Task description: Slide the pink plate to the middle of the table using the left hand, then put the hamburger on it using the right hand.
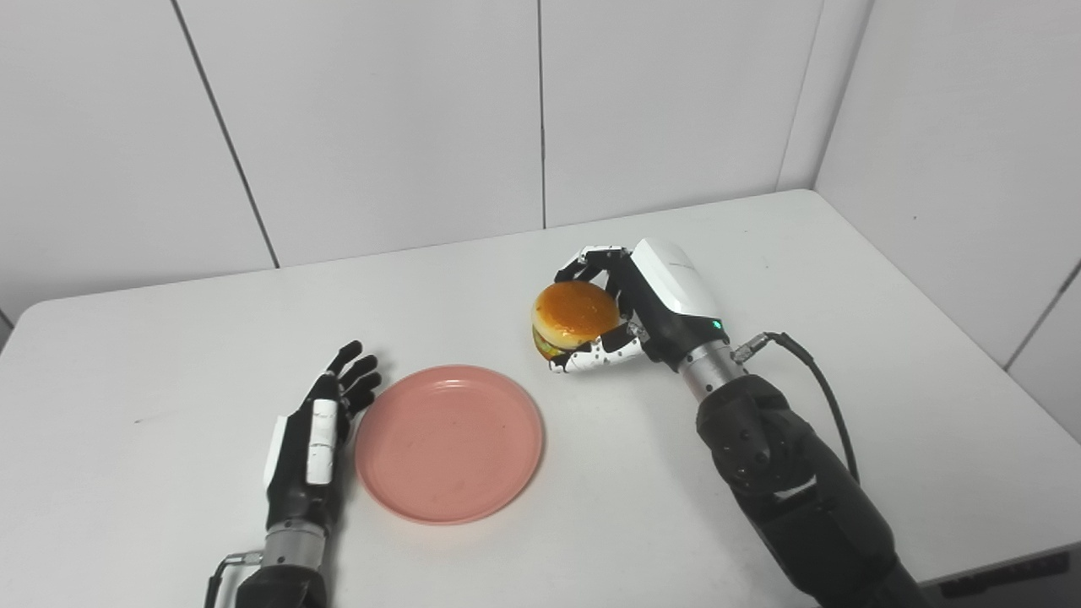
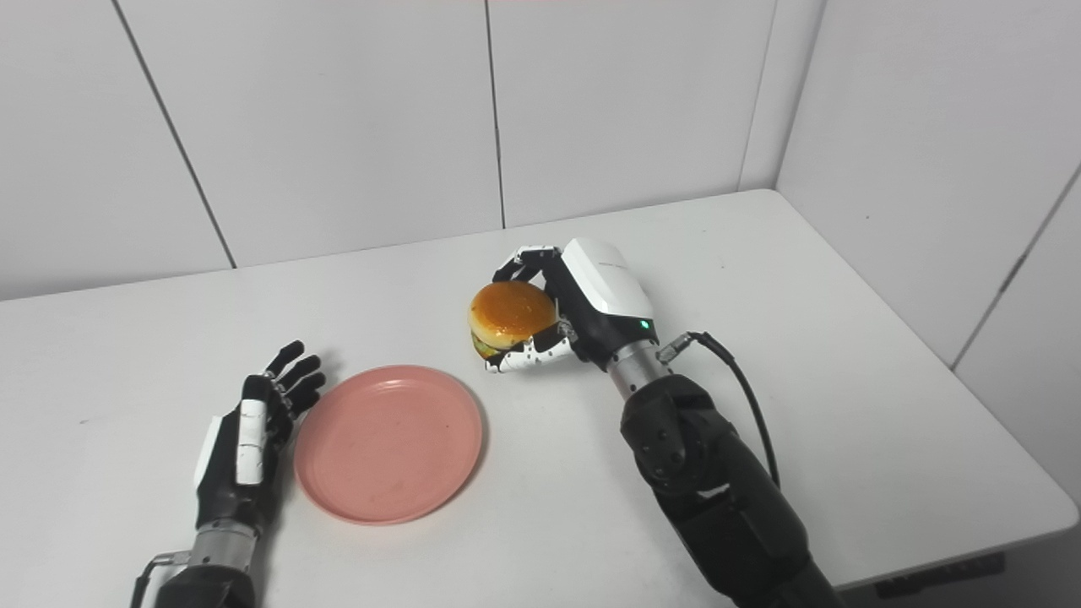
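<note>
The pink plate [image 1: 448,442] lies flat on the white table [image 1: 844,287], a little left of the middle. My left hand [image 1: 321,431] rests beside its left rim, fingers straight and apart, holding nothing. To the right of the plate and farther back, my right hand [image 1: 642,308] is shut on the hamburger [image 1: 573,317], a glossy orange bun with fillings showing at its lower edge. The hamburger hangs slightly above the table, beyond the plate's far right rim. In the right eye view the hamburger [image 2: 511,314] and the plate [image 2: 388,443] stand apart the same way.
White wall panels close off the table at the back and on the right. The table's right edge [image 1: 996,380] runs near my right arm. A black cable [image 1: 815,371] loops off the right wrist.
</note>
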Robot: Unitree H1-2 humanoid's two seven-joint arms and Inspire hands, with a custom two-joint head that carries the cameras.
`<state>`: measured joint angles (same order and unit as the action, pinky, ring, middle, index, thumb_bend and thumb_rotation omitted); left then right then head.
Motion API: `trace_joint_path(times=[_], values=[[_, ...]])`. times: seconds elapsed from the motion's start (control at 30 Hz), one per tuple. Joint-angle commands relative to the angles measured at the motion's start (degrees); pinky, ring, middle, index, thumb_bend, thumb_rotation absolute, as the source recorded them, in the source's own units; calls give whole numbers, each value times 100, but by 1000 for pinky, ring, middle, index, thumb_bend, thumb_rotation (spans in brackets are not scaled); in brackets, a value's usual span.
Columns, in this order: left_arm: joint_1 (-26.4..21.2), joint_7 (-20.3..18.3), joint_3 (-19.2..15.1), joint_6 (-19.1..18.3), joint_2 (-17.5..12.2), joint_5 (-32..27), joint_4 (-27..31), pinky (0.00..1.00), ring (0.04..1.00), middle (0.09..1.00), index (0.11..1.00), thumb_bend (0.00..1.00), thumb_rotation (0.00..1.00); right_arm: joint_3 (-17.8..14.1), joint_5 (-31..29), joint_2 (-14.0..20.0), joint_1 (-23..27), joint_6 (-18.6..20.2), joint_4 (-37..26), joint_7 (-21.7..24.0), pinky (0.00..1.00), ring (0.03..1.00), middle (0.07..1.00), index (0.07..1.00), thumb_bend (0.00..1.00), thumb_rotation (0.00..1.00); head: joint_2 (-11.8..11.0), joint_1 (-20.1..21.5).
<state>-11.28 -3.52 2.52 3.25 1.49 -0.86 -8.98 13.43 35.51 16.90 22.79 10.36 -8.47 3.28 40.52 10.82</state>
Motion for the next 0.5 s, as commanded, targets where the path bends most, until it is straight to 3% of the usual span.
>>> trace_joint_path(times=[0.0, 0.1, 0.27, 0.37, 0.47], values=[[-43, 48, 61, 34, 76, 73, 135, 875, 849, 850, 841, 824, 1000, 27, 53, -31, 262, -224, -188, 17, 248, 324, 477, 488, 523, 0, 12, -48], [-68, 91, 104, 97, 104, 141, 105, 871, 849, 847, 836, 826, 1000, 148, 57, -123, 284, -321, -139, 81, 277, 353, 433, 521, 516, 0, 22, -147], [-42, 194, 157, -16, 182, 260, 200, 855, 839, 833, 828, 814, 1000, 366, 83, -279, 320, -425, -108, 168, 353, 423, 447, 533, 516, 0, 58, -290], [-16, 191, 184, -109, 217, 285, 278, 855, 842, 836, 833, 808, 1000, 479, 66, -367, 341, -518, -74, 233, 366, 433, 449, 534, 516, 0, 74, -387], [11, 244, 227, -229, 254, 346, 371, 864, 848, 841, 837, 801, 1000, 598, 99, -412, 378, -617, -38, 285, 312, 385, 426, 537, 514, 0, 110, -509]])
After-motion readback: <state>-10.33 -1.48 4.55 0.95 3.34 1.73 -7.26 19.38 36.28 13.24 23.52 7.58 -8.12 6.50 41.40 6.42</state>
